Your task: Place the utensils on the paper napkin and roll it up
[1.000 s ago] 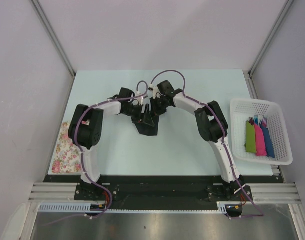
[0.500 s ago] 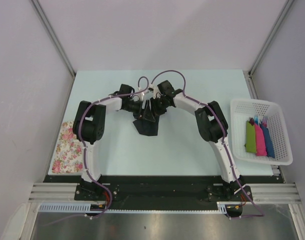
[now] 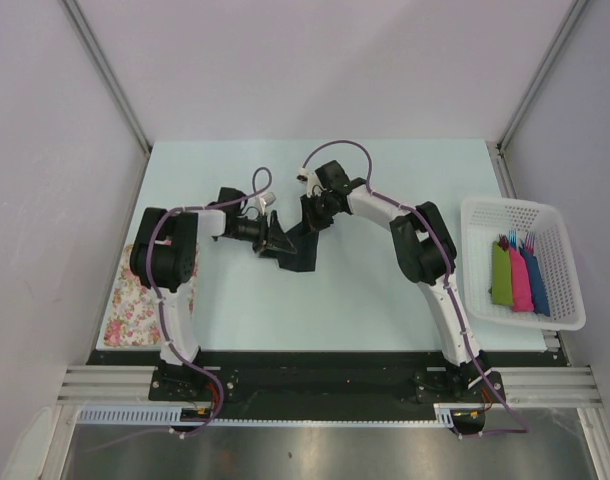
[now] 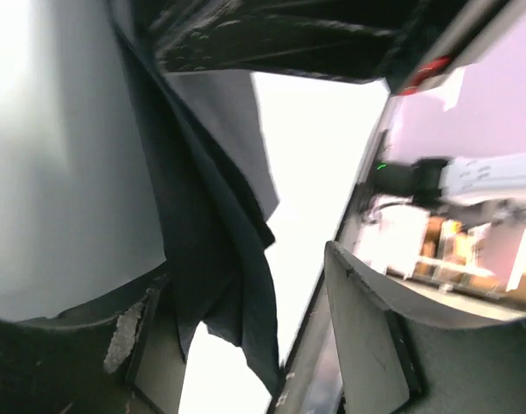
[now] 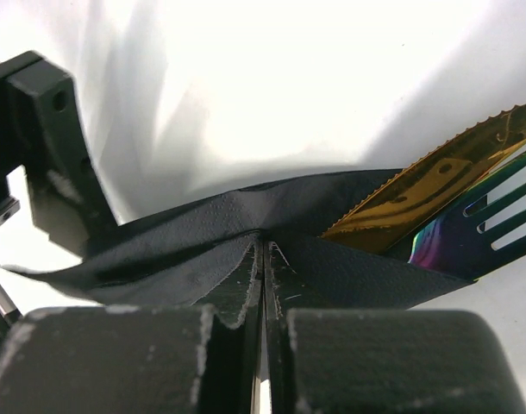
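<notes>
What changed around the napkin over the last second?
The left hand pulled back toward its own side as its arm swung left. It now sits at the left side of the black napkin, jaws open. The right hand stayed pinched on the napkin's fold, and the basket did not move.

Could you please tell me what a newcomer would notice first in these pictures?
In the middle, the black paper napkin is handled from both sides: the right gripper is shut on a fold of it, and the left gripper is open at its left edge. A gold serrated knife and an iridescent fork poke from the fold. On the far right, a white basket holds green, pink and blue bundles.
</notes>
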You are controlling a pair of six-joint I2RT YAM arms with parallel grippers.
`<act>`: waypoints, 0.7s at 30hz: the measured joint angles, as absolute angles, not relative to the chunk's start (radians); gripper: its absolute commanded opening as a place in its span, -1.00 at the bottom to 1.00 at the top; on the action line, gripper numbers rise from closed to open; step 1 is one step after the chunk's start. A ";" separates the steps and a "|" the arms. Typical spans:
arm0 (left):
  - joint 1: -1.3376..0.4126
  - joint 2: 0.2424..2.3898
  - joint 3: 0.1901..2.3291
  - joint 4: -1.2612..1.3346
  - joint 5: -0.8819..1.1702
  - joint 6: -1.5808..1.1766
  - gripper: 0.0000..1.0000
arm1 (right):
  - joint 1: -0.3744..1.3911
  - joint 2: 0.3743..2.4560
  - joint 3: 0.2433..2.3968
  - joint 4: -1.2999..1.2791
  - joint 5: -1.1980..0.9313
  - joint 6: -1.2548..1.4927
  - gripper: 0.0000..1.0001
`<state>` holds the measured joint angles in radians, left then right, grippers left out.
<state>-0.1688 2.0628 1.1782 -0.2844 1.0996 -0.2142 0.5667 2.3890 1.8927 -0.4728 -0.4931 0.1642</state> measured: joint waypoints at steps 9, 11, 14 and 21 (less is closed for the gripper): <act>-0.173 1.989 1.086 0.019 1.160 -0.546 0.40 | 0.565 2.390 1.893 -0.471 -0.497 0.164 -0.98; -0.176 1.972 1.069 0.050 1.158 -0.579 0.40 | 0.565 2.390 1.893 -0.471 -0.498 0.164 -0.99; -0.177 1.945 1.023 0.072 1.147 -0.606 0.41 | 0.565 2.390 1.893 -0.471 -0.498 0.164 -0.99; -0.171 1.933 0.949 0.084 1.047 -0.638 0.51 | 0.563 2.390 1.889 -0.467 -0.503 0.164 -0.98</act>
